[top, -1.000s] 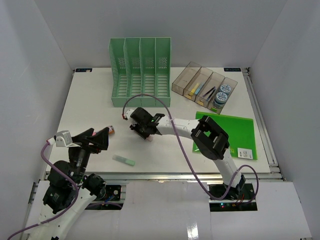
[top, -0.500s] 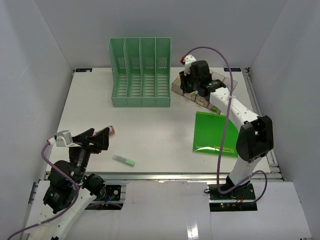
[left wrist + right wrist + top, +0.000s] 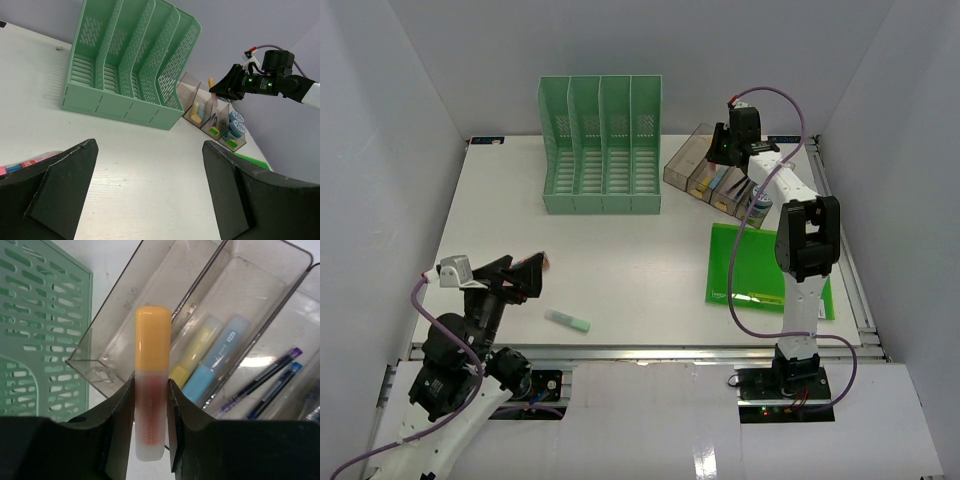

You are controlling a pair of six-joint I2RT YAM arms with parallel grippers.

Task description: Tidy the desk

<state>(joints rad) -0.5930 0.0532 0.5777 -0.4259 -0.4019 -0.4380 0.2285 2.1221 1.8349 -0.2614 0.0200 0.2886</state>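
Flat white desk (image 3: 620, 260) with thin metal rail edges, spread under and around the green file rack (image 3: 601, 145), between pale grey walls (image 3: 380, 120). Just right of the rack, right gripper (image 3: 150, 390) clamped on an orange-capped highlighter (image 3: 152, 335) above clear trays (image 3: 682, 162). Well in front of the rack, left gripper (image 3: 150, 147), jaws wide and empty.

Right arm (image 3: 788, 185): I see white links and black joint housings.
Left arm (image 3: 445, 365): black joints, with a white shell towards the base.
Cables: a purple cable (image 3: 735, 300) runs back from each wrist.
Left gripper (image 3: 150, 145): matte black, with broad wedge fingers (image 3: 62, 187).
Right gripper (image 3: 150, 382): my view shows black, smooth-faced fingers (image 3: 120, 420).
Wrist lights (image 3: 248, 79): two green dots just behind the right hand.
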